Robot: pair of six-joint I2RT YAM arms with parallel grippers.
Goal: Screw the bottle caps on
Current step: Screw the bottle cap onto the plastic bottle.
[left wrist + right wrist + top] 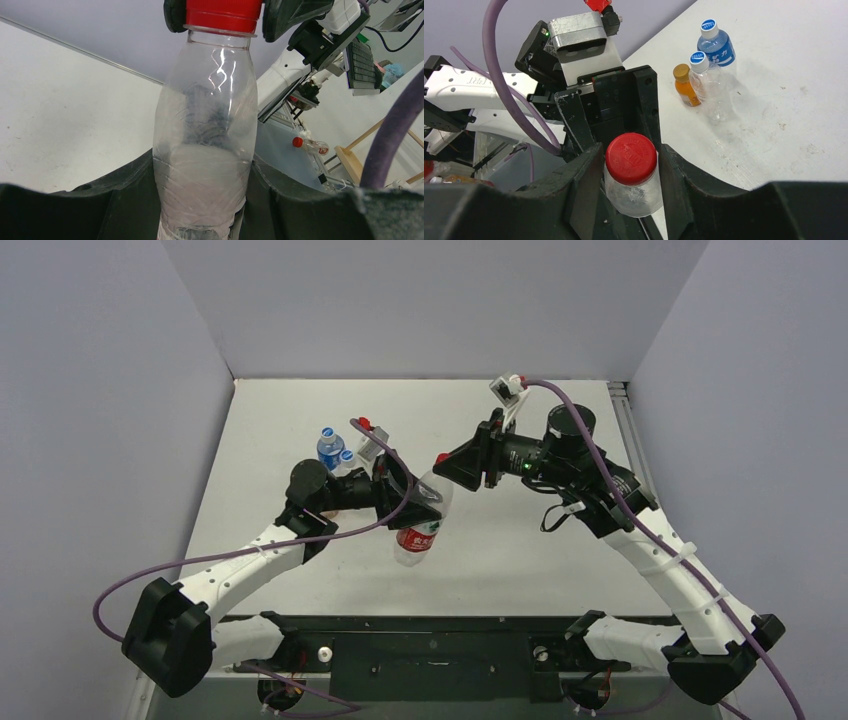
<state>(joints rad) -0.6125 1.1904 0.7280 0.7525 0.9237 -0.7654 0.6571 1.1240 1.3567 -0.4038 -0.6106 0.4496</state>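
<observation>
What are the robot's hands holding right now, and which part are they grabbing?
Both hold one clear bottle: the left gripper clamps its body, and the right gripper pinches its red cap between its jaws.

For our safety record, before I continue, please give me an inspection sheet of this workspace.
Surface: white table, lightly scuffed.
Job's things: red cap sits on the clear bottle; blue bottle, small clear bottle and orange bottle stand capped together.
Clutter: nothing seen.
Hands: left hand shut on the clear bottle; right hand shut on the red cap.
Cables: purple cables run along both arms.
Surroundings: grey walls on three sides.
</observation>
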